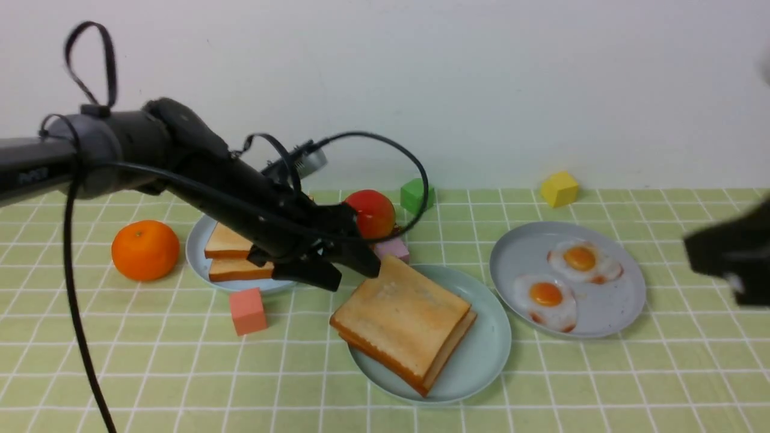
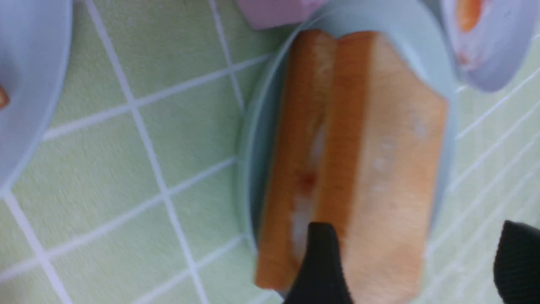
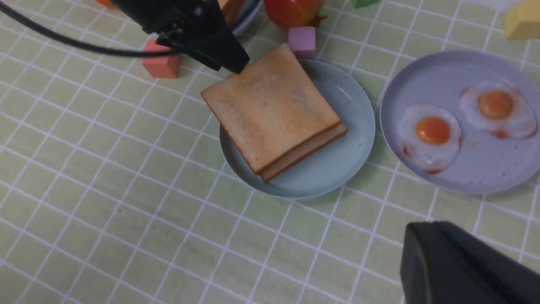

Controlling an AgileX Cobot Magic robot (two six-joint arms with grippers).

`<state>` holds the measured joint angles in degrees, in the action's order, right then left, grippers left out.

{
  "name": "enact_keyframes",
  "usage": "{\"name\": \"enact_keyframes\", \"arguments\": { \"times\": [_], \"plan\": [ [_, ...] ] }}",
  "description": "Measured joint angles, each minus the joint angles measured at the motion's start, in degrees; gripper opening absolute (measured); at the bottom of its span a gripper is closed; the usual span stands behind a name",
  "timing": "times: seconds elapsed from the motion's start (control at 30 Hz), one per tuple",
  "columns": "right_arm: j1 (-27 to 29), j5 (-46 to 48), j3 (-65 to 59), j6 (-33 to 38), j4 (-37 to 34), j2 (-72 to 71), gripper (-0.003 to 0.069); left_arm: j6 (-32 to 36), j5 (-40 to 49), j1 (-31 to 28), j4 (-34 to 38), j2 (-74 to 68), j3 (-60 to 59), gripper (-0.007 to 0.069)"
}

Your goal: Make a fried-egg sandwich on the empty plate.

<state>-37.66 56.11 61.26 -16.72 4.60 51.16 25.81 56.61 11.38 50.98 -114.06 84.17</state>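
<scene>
Two toast slices [image 1: 397, 304] with egg white [image 2: 314, 147] showing between them form the fried-egg sandwich [image 1: 421, 349]. It lies on the mint-teal plate [image 1: 490, 355] mid-worktop [image 1: 180, 373], with its left corner overhanging the rim. The left pincer [image 1: 350, 275] hovers at the sandwich's far-left corner, jaws wide apart, gripping nothing. The right pincer [image 1: 731, 261], at the right edge, is closed with nothing seen in it. Assembly looks complete and letting go is the step in hand. Next, the left arm should lift clear without nudging the upper slice.

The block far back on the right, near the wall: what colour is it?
The block is yellow; the front view shows it best.
</scene>
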Motion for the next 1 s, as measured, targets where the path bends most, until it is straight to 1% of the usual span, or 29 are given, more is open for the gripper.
{"name": "enact_keyframes", "arguments": {
  "times": [0.13,0.17,0.2,0.27,0.33,0.37,0.4,0.5,0.53,0.63,0.7,0.73,0.77,0.83,0.87,0.93,1.0],
  "plan": [
    [0.0,-4.4,-9.0,-2.0,0.1,-8.9,-0.0009,-0.7,4.7,-1.3,0.6,5.0,0.0,0.0554],
    [0.0,-7.4,-14.3,-2.3,0.4,-13.4,-0.0008,-0.8,6.8,-1.6,0.2,8.1,0.0,0.0552],
    [0.0,-8.2,-14.9,-2.4,0.6,-14.6,-0.0008,-0.8,7.3,-1.6,-0.1,8.9,0.0,0.0549],
    [0.0,-13.0,-21.3,-2.5,2.4,-20.6,-0.0006,-1.6,10.5,-1.6,-1.5,13.5,0.0,0.0531],
    [0.0,-17.9,-26.3,-2.5,3.8,-26.0,-0.0006,-4.3,12.4,-1.5,-2.4,17.8,-0.1,0.0496],
    [0.0,-19.3,-28.2,-2.5,4.2,-27.8,-0.0005,-6.2,12.7,-1.3,-2.8,19.9,-0.5,0.0475],
    [0.0,-19.6,-28.9,-2.5,4.4,-28.2,-0.0004,-6.5,12.7,-1.2,-2.9,20.7,-0.6,0.0465],
    [0.0,-21.4,-33.4,-2.5,5.3,-33.0,-0.0004,-10.4,12.7,0.5,-4.0,28.0,-4.0,0.0366],
    [0.0,-21.5,-34.7,-2.5,5.4,-34.1,-0.0004,-11.4,12.7,1.4,-4.5,31.2,-6.1,0.0318],
    [0.0,-21.6,-36.8,-2.5,5.5,-35.7,-0.0004,-13.4,13.0,3.4,-5.7,37.6,-11.0,0.0223],
    [0.0,-21.6,-38.7,-2.5,5.5,-36.4,-0.0001,-15.8,13.8,5.6,-7.7,45.9,-17.2,0.0114],
    [0.0,-21.6,-38.8,-2.5,5.5,-36.3,-0.0001,-16.0,13.7,5.7,-7.9,46.6,-17.6,0.0106],
    [0.0,-21.5,-39.9,-2.5,5.5,-36.4,0.0001,-17.5,13.5,6.3,-9.6,51.9,-21.3,0.005],
    [0.0,-21.5,-40.7,-2.5,5.5,-36.4,0.0003,-18.5,12.1,6.4,-12.0,58.0,-25.1,0.0],
    [0.0,-21.4,-41.2,-2.5,5.5,-36.4,0.0003,-18.7,11.1,6.4,-13.1,60.6,-26.7,-0.0013],
    [0.0,-21.2,-41.7,-2.5,5.5,-36.4,0.0004,-19.0,7.9,6.4,-15.9,67.6,-30.3,-0.0013],
    [0.0,-20.8,-41.8,-2.5,5.5,-36.4,0.0003,-19.1,6.4,6.4,-17.1,72.3,-32.2,-0.0013]
  ]
}}
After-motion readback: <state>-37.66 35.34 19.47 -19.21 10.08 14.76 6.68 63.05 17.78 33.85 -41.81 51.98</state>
